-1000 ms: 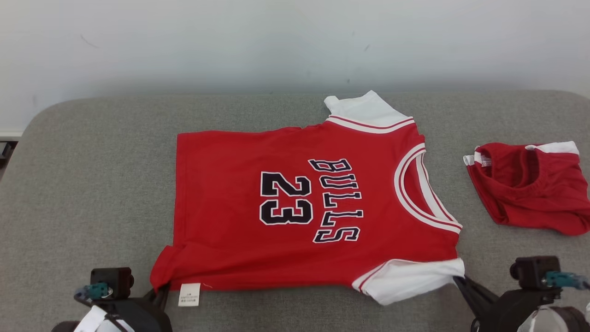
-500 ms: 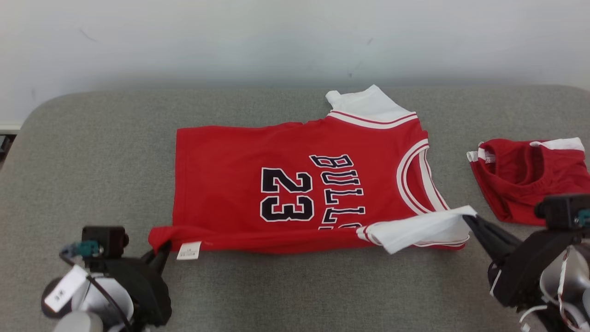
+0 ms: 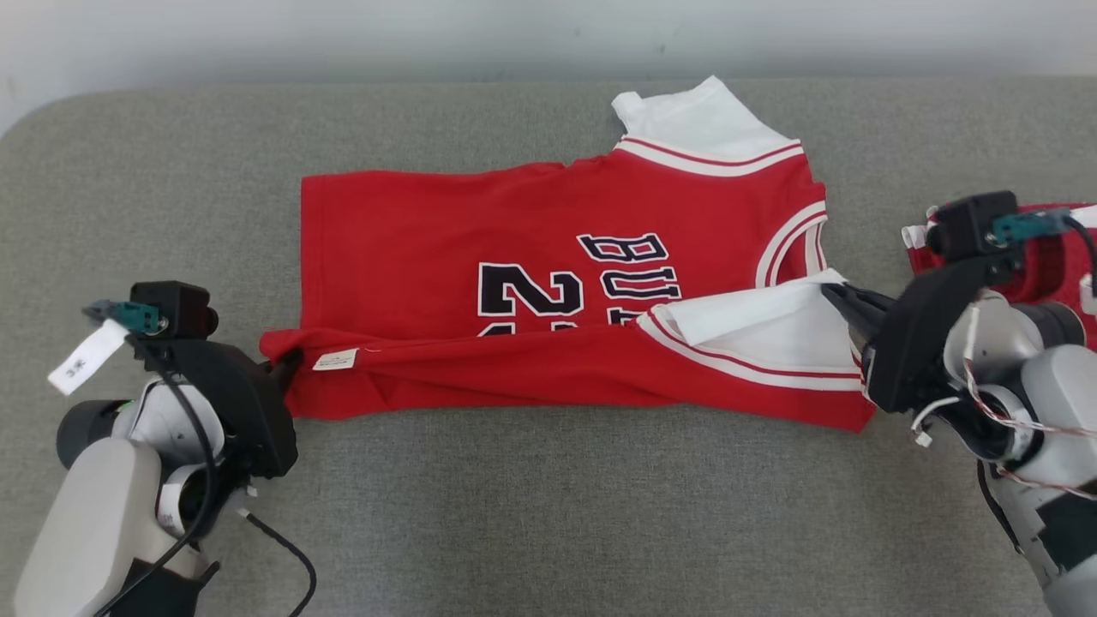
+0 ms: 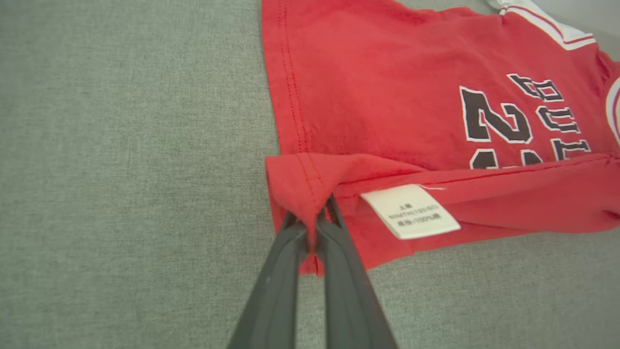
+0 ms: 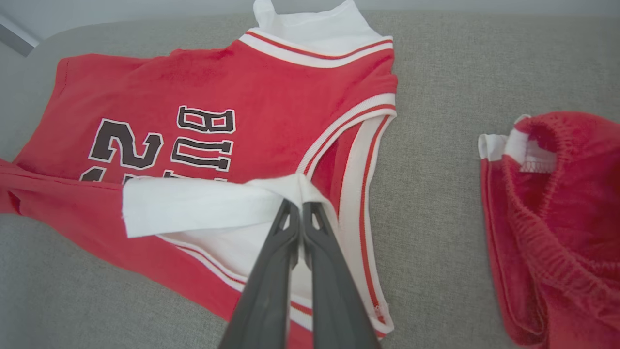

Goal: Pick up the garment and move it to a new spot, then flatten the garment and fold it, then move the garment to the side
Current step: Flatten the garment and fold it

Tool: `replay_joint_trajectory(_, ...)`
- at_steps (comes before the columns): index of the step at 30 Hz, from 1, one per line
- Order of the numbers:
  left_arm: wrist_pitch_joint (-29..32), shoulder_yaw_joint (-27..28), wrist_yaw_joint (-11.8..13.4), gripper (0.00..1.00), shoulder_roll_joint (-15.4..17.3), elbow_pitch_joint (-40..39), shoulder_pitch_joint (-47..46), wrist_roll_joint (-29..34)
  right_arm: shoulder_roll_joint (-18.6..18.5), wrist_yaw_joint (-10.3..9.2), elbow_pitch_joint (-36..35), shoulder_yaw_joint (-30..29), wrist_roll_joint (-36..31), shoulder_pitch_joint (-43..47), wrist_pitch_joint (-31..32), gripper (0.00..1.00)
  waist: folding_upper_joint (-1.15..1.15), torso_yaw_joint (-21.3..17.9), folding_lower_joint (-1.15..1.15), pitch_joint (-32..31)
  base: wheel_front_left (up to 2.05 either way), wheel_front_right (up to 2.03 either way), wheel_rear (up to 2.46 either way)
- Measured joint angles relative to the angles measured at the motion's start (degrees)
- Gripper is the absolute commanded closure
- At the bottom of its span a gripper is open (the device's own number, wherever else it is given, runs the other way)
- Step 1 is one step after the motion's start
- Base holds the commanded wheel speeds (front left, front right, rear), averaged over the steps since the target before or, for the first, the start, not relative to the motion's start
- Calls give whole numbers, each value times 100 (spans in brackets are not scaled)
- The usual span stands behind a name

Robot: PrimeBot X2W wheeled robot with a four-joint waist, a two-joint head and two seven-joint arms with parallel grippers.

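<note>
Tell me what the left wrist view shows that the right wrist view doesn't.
Left wrist view's own: the left gripper shut on the red Bulls jersey at its lifted hem corner, with the white care label beside it. Right wrist view's own: the right gripper shut on the near white sleeve, and the red shorts lying apart from the jersey. Shared: the jersey, its black number and lettering partly covered by the folded-over edge, the far white sleeve, and the grey padded surface.
</note>
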Motion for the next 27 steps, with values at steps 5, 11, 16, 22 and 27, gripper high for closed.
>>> replay_joint_trajectory(5, 14, -46, 0, 100, -8, 302, -182, -5, 130, 44, 416, 151, -177, -365, -33, 100, 0, -19, 0, 130, 0, 0, 0)
replay_joint_trajectory(11, -121, -96, -2, 100, -77, 673, -387, -76, 200, 93, 938, 275, -397, -650, -224, 100, 0, -46, -1, 262, 0, 0, 0)
replay_joint_trajectory(16, -375, -162, -5, 29, -94, 947, -508, -70, 297, 148, 1314, 365, -536, -847, -608, 0, 0, -62, -1, 286, 0, 0, 0)
replay_joint_trajectory(22, -876, -207, -5, 0, -105, 1163, -614, -16, 434, 243, 1650, 319, -523, -865, -1173, 0, 0, -79, -1, 179, 0, 0, 0)
replay_joint_trajectory(27, -1649, -163, 12, 0, -124, 949, -389, 169, 416, 298, 1543, 215, -511, -653, -1881, 0, 0, -69, -2, -29, 0, 0, 0)
